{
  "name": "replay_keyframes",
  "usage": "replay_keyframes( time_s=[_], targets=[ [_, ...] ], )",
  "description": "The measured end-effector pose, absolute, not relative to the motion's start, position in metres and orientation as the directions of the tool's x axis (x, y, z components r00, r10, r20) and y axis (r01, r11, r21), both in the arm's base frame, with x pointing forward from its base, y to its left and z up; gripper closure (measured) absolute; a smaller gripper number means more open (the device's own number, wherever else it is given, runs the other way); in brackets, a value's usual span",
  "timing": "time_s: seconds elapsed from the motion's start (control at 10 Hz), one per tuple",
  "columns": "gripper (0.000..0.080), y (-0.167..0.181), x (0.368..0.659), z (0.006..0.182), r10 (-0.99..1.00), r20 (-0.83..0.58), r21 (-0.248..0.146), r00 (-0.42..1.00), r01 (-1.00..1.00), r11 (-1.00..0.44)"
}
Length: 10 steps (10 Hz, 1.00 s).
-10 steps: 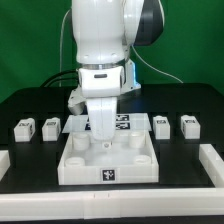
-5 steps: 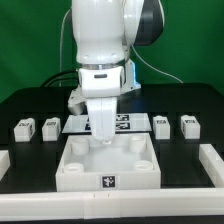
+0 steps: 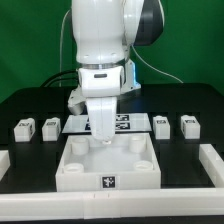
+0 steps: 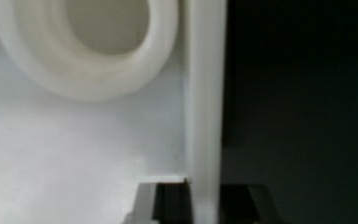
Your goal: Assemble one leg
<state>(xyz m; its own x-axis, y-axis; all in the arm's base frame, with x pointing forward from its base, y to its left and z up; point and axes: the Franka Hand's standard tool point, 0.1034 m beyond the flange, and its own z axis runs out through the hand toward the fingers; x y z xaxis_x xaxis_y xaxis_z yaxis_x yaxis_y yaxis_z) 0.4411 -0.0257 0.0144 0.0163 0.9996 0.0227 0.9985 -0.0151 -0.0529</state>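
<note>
Four small white legs with marker tags lie on the black table: two at the exterior view's left [image 3: 24, 127] [image 3: 51, 125] and two at the right [image 3: 161, 124] [image 3: 190, 123]. The large white square tray part [image 3: 108, 168] with round corner sockets lies in front of them. My gripper [image 3: 103, 137] stands straight down at the tray part's back wall. In the wrist view, my gripper's [image 4: 204, 203] dark fingers [image 4: 169, 205] sit tight on either side of that thin wall [image 4: 202, 100]. One round socket [image 4: 87, 50] shows beside it. No leg is held.
The marker board [image 3: 122, 123] lies flat behind the tray part, partly hidden by my arm. White raised rails stand at the table's front left [image 3: 6, 160] and front right [image 3: 212, 165]. Cables hang behind the arm.
The tray part shifted a little toward the front of the exterior view between one second and half a second ago. Since then only my gripper has moved, closing on the tray part's wall.
</note>
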Motion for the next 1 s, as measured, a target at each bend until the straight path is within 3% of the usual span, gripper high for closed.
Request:
replay_keyframes(
  time_s=[0.2,0.7,1.0],
  targets=[
    [0.0741,-0.023,0.448,0.014,1.000,0.025,-0.046,0.019,0.999,-0.017],
    [0.0741,0.035,0.489,0.014,0.998,0.062,-0.020,0.019,1.000,-0.018],
    [0.0741,0.047,0.489,0.014,0.997,0.070,-0.021,0.020,1.000,-0.019]
  ],
)
